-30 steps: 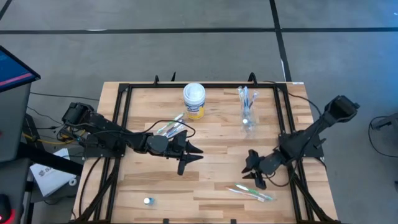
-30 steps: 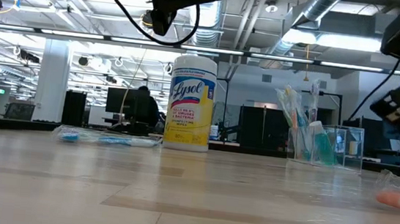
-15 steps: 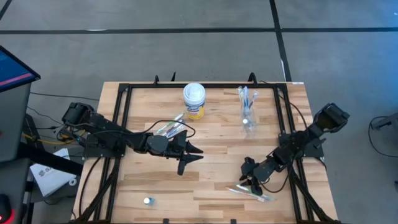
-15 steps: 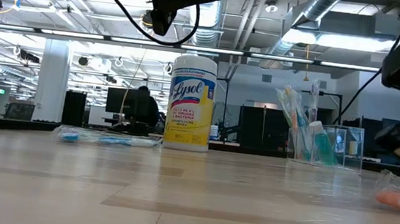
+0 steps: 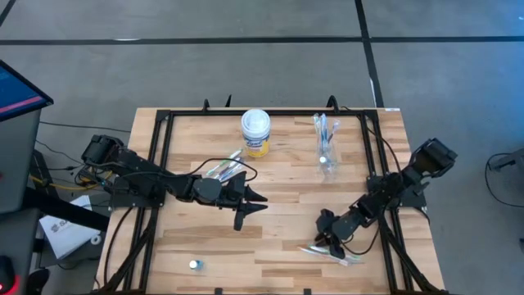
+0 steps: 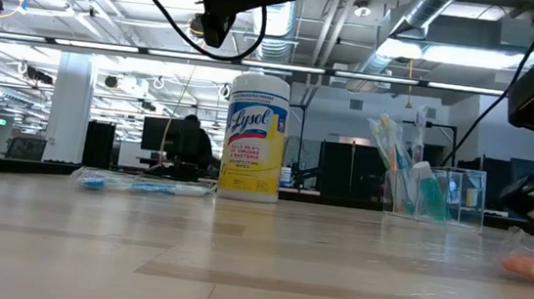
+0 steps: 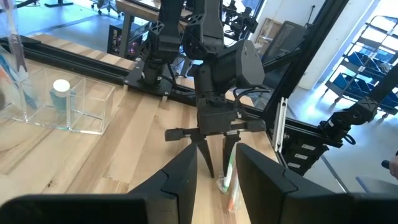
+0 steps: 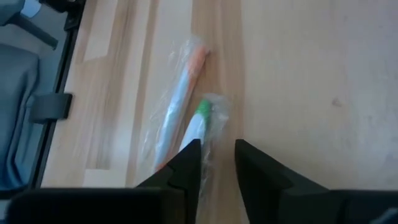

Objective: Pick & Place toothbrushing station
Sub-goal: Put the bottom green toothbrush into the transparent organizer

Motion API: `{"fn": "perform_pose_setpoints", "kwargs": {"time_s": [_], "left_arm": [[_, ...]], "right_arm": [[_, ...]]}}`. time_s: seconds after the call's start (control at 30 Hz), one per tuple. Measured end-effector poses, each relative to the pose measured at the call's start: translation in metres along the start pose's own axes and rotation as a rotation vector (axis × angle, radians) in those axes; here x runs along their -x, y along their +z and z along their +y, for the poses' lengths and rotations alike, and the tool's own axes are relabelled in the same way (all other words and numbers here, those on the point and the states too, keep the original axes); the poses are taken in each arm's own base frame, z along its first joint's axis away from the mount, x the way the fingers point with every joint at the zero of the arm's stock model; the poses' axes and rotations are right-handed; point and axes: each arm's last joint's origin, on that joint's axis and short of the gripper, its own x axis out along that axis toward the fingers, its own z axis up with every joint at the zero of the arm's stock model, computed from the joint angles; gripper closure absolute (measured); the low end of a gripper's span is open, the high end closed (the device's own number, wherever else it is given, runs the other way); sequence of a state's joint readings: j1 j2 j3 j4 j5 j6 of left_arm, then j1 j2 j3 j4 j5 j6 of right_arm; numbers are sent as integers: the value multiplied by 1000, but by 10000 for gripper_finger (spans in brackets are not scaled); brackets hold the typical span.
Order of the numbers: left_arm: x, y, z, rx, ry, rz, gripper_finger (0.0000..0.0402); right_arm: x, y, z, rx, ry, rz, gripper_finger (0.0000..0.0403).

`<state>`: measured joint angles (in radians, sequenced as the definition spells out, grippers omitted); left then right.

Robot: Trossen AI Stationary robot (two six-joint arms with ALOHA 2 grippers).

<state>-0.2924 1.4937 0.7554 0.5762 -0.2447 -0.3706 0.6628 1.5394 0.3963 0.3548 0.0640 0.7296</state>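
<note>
Two toothbrushes in clear wrappers (image 5: 329, 252) lie flat on the table near its front right; one has an orange end (image 8: 196, 59) and one a green end (image 8: 203, 111). My right gripper (image 5: 327, 242) is open and low over them, its fingers (image 8: 186, 163) on either side of the green-ended one's handle. My left gripper (image 5: 250, 205) is open and empty above mid-table. A clear holder (image 5: 326, 154) at the back right holds upright toothbrushes (image 6: 390, 147) and a blue tube (image 7: 61, 93). More wrapped toothbrushes (image 5: 223, 169) lie left of centre. My right gripper comes from above, slanting toward the near edge, with its open fingers along the green-ended toothbrush's handle (image 8: 189, 140). I cannot tell whether they touch it. The toothbrush lies flat on the table.
A white-lidded, yellow-labelled canister (image 5: 256, 133) stands at the back centre. A small round thing (image 5: 195, 265) sits near the front left. A black frame (image 5: 160, 147) runs along the table's sides and back. Bare wood lies between the two grippers.
My right gripper has moved toward the table's near edge and down, ending over the wrapped toothbrushes at the front right. The toothbrushes have stayed where they were.
</note>
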Motion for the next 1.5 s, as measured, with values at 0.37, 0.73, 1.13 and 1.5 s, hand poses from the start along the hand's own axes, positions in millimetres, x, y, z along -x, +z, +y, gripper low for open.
{"fn": "perform_pose_setpoints", "kwargs": {"time_s": [0.37,0.73,1.13,1.5], "left_arm": [[0,0,0,0,-1,0,296],[0,0,0,0,-3,1,296],[0,0,0,0,-4,2,296],[0,0,0,0,-3,2,296]], "right_arm": [[1,3,-2,9,27,15,380],[1,10,-11,-40,71,66,318],[-4,12,-14,-10,94,53,285],[-20,19,-13,24,107,60,282]]}}
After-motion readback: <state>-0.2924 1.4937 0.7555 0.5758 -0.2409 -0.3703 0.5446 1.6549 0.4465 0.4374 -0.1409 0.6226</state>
